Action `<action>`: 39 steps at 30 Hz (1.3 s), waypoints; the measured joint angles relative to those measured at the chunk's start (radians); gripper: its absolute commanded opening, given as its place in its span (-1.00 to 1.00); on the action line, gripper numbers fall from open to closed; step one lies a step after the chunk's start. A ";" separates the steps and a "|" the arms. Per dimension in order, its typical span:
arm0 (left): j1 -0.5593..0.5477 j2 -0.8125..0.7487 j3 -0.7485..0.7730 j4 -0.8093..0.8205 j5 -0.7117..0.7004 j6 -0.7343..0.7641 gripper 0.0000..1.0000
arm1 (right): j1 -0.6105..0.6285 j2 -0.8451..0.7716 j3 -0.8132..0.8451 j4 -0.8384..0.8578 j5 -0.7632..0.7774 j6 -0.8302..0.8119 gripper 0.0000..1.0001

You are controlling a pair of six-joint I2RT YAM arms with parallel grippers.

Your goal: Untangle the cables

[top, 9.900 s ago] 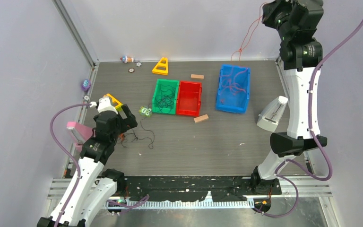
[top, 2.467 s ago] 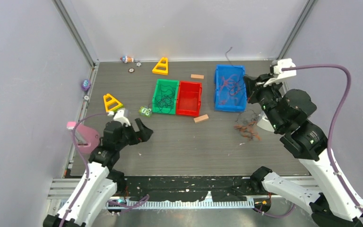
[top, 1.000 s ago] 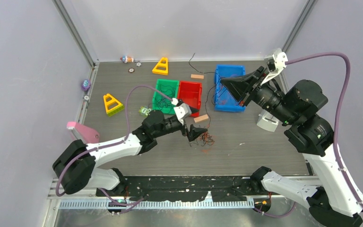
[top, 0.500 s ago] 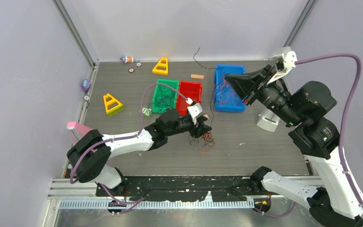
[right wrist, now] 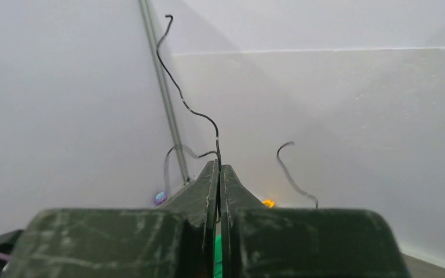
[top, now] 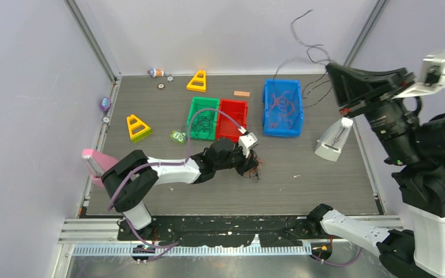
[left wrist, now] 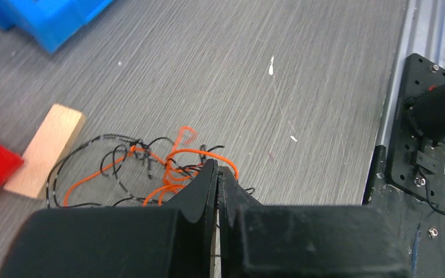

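Down on the tabletop, a wooden block lies just beside the clump of cables, to the left of the left end effector in its wrist view; orange and black strands loop about that end effector's tips, and its jaws are pressed together on strands of the clump; beyond it stand a green bin holding dark cables, a red bin touching the green one, and, apart to the right, a blue bin holding orange-red cables; the right end effector is raised high, clamped on a dark cable that curls upward before the wall; a white object stands on the tabletop beneath it.
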 measured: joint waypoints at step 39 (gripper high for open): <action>0.277 -0.822 -0.270 -0.553 -0.433 -0.150 -0.81 | 0.000 0.356 -0.283 0.101 0.236 0.007 -0.90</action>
